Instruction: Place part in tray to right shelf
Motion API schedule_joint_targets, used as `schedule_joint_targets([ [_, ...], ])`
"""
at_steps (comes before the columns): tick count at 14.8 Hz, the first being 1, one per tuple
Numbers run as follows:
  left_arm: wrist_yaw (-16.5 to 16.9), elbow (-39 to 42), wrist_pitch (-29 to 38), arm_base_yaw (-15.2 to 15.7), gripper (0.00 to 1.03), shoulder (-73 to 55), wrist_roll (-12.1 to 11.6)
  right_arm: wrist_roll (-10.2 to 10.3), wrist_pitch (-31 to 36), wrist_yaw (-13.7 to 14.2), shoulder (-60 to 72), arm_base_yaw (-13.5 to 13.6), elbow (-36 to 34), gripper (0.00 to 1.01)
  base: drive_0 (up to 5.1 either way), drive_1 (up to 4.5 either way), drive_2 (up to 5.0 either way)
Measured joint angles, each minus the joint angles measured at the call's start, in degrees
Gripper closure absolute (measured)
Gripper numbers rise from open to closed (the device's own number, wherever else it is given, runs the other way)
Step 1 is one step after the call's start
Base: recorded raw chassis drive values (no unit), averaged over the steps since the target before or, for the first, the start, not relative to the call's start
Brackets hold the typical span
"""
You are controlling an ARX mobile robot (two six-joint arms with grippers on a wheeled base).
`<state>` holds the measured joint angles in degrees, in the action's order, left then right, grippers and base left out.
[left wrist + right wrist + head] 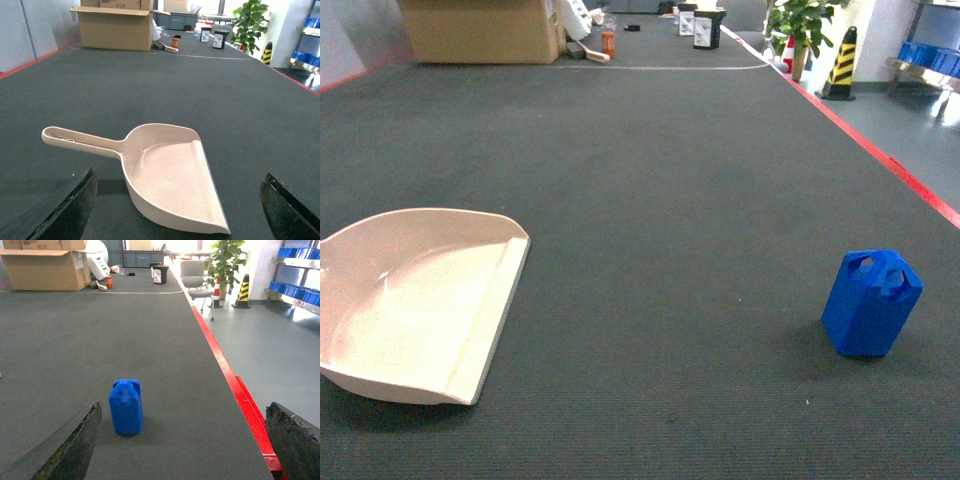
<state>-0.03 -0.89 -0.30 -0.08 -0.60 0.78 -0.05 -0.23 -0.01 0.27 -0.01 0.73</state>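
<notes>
Head view: part point(871, 302) upright, tray point(415, 300) apart; both hands spread; no legible writing.

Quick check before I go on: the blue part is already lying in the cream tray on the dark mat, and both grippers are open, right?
Not quite. The part is not in the tray; it stands upright on the dark mat, well apart to the tray's right, and the tray holds nothing. The head view shows both. The left gripper and right gripper are open.

dark carpet point(650, 150), cardboard box point(480, 30), potted plant point(800, 25)
</notes>
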Motion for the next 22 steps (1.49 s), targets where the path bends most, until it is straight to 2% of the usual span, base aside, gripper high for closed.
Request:
schedule_joint_targets([
  [22, 0.00, 0.00, 0.00, 0.00, 0.05, 0.00, 0.00, 0.00, 0.00, 0.00, 0.00, 0.00, 0.00, 0.03, 0.0, 0.00, 0.0],
])
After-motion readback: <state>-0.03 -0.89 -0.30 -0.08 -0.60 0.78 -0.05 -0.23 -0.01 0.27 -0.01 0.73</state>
